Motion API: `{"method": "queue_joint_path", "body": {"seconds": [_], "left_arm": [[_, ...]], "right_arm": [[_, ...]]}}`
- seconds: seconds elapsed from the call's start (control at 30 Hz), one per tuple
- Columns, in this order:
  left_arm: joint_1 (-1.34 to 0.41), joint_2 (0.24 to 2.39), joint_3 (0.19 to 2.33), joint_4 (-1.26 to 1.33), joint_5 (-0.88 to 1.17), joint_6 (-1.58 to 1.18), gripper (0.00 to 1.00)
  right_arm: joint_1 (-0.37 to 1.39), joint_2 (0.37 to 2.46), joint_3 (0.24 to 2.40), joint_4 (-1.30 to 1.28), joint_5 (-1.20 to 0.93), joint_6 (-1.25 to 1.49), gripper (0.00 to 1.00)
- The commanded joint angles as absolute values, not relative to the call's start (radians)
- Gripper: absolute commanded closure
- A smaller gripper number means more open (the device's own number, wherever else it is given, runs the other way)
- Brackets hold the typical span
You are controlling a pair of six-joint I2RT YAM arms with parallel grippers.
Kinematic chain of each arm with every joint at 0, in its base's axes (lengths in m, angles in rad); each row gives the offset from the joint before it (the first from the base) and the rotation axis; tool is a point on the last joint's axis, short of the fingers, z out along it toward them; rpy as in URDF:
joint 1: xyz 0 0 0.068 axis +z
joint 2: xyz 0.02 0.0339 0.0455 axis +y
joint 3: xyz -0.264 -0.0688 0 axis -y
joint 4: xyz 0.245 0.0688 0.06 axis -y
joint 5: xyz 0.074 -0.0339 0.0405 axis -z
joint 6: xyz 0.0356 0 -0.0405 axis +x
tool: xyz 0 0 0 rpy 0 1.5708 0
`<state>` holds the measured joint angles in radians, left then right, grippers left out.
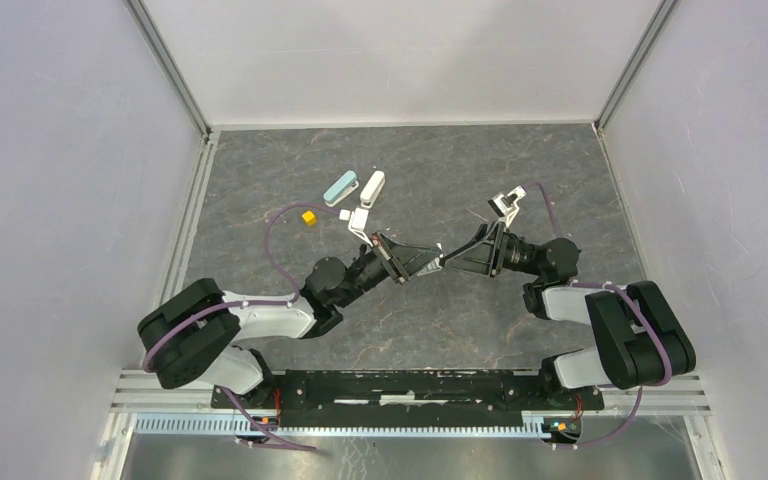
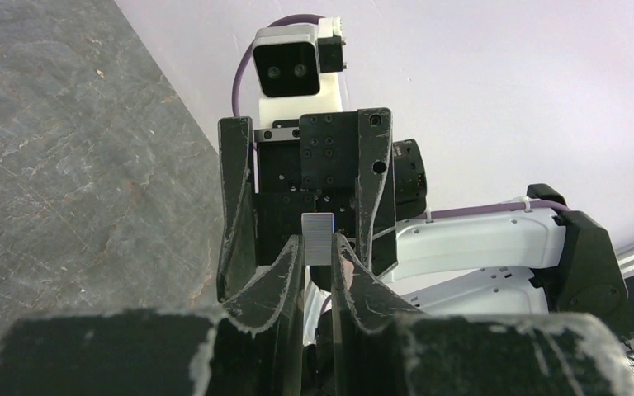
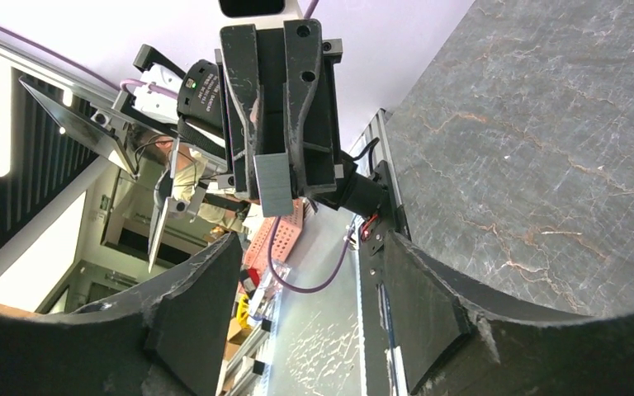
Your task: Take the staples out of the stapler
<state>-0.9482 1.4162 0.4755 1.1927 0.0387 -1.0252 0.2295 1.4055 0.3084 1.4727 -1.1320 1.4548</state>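
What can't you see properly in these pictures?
- Top view: whatever sits where the left gripper meets the right gripper is too small to see.
- Left wrist view: the grey piece is half hidden by the fingers; stapler or staples, cannot tell.
- Right wrist view: only its long flat face shows.

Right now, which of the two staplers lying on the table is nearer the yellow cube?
The teal stapler; the all-white oblong stapler lies beside it, on the side away from the yellow cube.
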Motion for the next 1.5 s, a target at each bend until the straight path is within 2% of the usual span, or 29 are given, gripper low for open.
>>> {"method": "queue_joint_path", "body": {"seconds": [0.0,0.33,0.47,0.77,1.47], "left_arm": [[-0.956,1.448,0.482,1.272,0.056,-1.063,0.82],[-0.964,1.490,0.486,1.307,0.054,-1.081,0.82],[-0.966,1.506,0.491,1.320,0.058,-1.090,0.82],[-0.968,1.522,0.484,1.339,0.049,-1.098,0.82],[-0.968,1.503,0.449,1.357,0.003,-1.104,0.82]], "right_arm": [[0.235,1.383,0.332,1.831,-1.115,1.467,0.33],[0.235,1.376,0.335,1.838,-1.115,1.475,0.51],[0.235,1.376,0.336,1.838,-1.115,1.477,0.52],[0.234,1.378,0.336,1.838,-1.116,1.477,0.66],[0.227,1.375,0.333,1.842,-1.127,1.470,0.62]]}}
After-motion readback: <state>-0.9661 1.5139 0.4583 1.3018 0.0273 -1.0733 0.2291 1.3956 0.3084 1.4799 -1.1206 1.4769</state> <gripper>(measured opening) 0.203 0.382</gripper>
